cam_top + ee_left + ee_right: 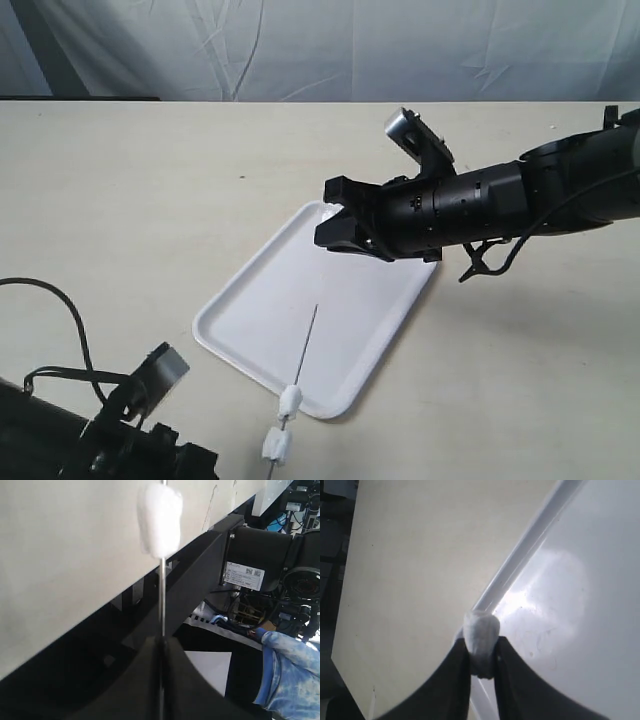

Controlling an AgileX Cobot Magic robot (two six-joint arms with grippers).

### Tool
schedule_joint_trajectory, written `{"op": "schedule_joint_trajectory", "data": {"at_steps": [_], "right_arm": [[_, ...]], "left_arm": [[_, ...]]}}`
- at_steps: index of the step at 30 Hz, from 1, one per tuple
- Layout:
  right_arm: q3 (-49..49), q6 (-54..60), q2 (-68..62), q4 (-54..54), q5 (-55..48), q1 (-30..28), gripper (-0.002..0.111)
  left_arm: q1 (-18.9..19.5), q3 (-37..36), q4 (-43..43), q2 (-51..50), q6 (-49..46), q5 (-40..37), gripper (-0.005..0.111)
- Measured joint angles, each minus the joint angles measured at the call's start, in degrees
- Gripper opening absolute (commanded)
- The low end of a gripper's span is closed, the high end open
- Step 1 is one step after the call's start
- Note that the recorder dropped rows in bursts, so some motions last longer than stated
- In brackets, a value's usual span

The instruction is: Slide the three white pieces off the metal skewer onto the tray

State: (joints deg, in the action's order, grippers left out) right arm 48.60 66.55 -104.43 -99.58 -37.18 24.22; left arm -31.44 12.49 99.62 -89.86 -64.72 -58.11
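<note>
Beige counter (pixel 120 200), white tray (pixel 250 320) in the middle. Right claw (pixel 481 654) hangs over the tray's far corner, pinching one white piece (pixel 481 629) between its tips. At the near edge, the left claw (pixel 161 644) is clamped on the skewer (pixel 305 345), tip poking out over the tray. Two pieces (pixel 291 400) sit threaded on it, right by the near rim.

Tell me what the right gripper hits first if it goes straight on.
The right gripper would probably meet the raised rim of the glossy white rectangular tray, just beyond the small white chunk in its jaws; depth is unclear, so perhaps the beige tabletop beside it.
</note>
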Motion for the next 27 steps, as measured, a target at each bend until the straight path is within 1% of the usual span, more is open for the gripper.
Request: {"op": "schedule_joint_trajectory", "data": {"at_steps": [3,4,5,9,10,15,20,22,27], "right_arm": [[0.21,0.1,0.0,-0.16,0.07,0.0,0.016],[0.21,0.1,0.0,-0.16,0.07,0.0,0.018],[0.21,0.1,0.0,-0.16,0.07,0.0,0.021],[0.21,0.23,0.0,1.19,-0.63,0.0,0.046],[0.21,0.23,0.0,1.9,-0.64,0.0,0.048],[0.21,-0.05,0.0,3.66,-1.07,0.0,0.049],[0.21,-2.94,0.0,4.43,-7.35,0.0,0.049],[0.21,-4.23,0.0,5.27,-9.57,0.0,0.049],[0.21,-5.48,0.0,6.33,-10.7,0.0,0.049]], "left_arm": [[0.0,-0.13,0.0,-0.1,-0.25,0.61,0.0],[0.0,0.27,-0.11,-0.08,-0.25,1.76,0.0],[0.0,0.9,-0.11,-0.08,-0.38,3.37,0.0],[0.0,3.56,-0.11,-0.12,-0.38,9.3,0.0],[0.0,4.09,-0.11,-0.12,-0.27,9.83,0.0],[0.0,6.5,-0.11,-0.21,-0.03,12.15,0.0],[0.0,9.76,-0.11,-0.34,0.75,16.66,0.0],[0.0,10.85,-0.11,-0.34,1.33,16.92,0.0],[0.0,13.12,-0.11,-0.34,2.58,15.45,0.0]]}}
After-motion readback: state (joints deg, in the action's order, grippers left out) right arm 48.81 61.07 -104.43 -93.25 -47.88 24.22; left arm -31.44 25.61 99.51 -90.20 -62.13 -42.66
